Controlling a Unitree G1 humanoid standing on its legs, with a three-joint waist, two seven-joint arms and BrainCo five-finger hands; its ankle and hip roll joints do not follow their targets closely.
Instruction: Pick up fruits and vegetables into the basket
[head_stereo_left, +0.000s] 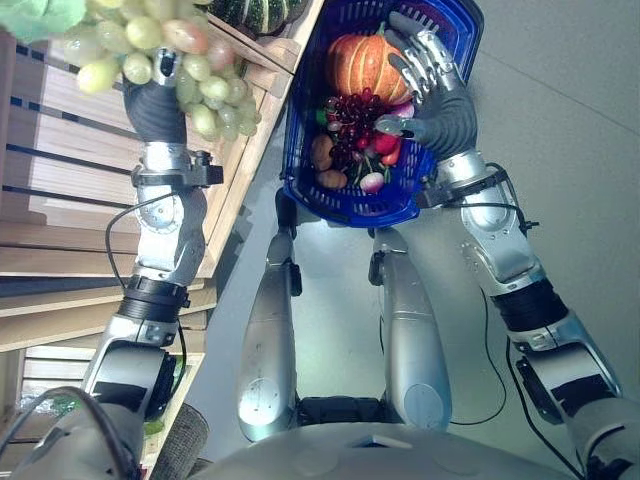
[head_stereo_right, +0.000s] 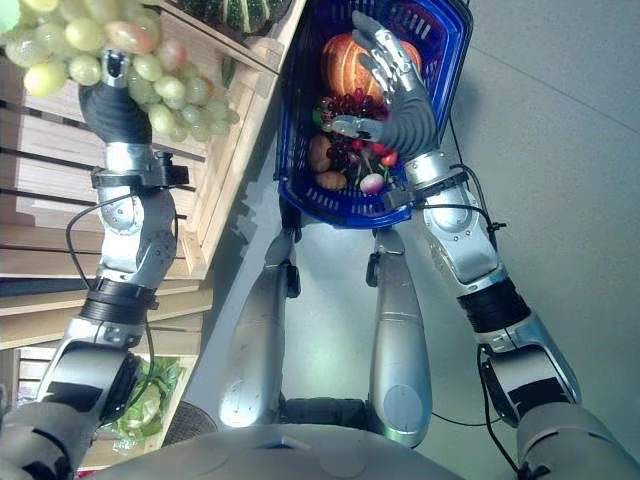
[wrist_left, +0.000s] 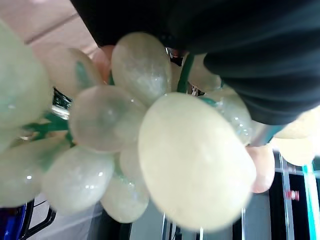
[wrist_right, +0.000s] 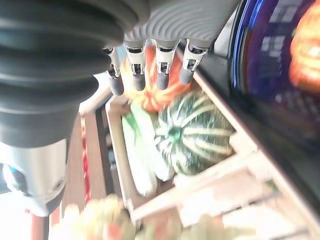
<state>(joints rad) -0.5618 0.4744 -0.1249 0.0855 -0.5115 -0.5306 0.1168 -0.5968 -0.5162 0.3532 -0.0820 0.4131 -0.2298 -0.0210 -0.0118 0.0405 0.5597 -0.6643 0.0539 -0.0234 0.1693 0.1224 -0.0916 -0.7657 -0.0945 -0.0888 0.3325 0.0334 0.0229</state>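
Left eye view, one basket (head_stereo_left: 300, 150), one pumpkin (head_stereo_left: 360, 65)

A mock greengrocer's stall

Slatted wooden crates (head_stereo_left: 255, 90) on stepped wooden shelves (head_stereo_left: 60, 250) hold produce: a striped green squash (wrist_right: 192, 132), an orange pumpkin (wrist_right: 157, 97). A blue plastic shopping basket (head_stereo_left: 300, 120) stands beside them on a plain grey floor (head_stereo_left: 580, 150).

1. No text, label, brand, number or sign can be read anywhere in these views.
2. The blue plastic basket (head_stereo_left: 300, 120) shows plain ribbed walls with no lettering.
3. The light wooden slatted crates (head_stereo_left: 262, 95) carry no legible marking.
4. The pale green artificial grapes (wrist_left: 195, 160) bear no tag or sticker.
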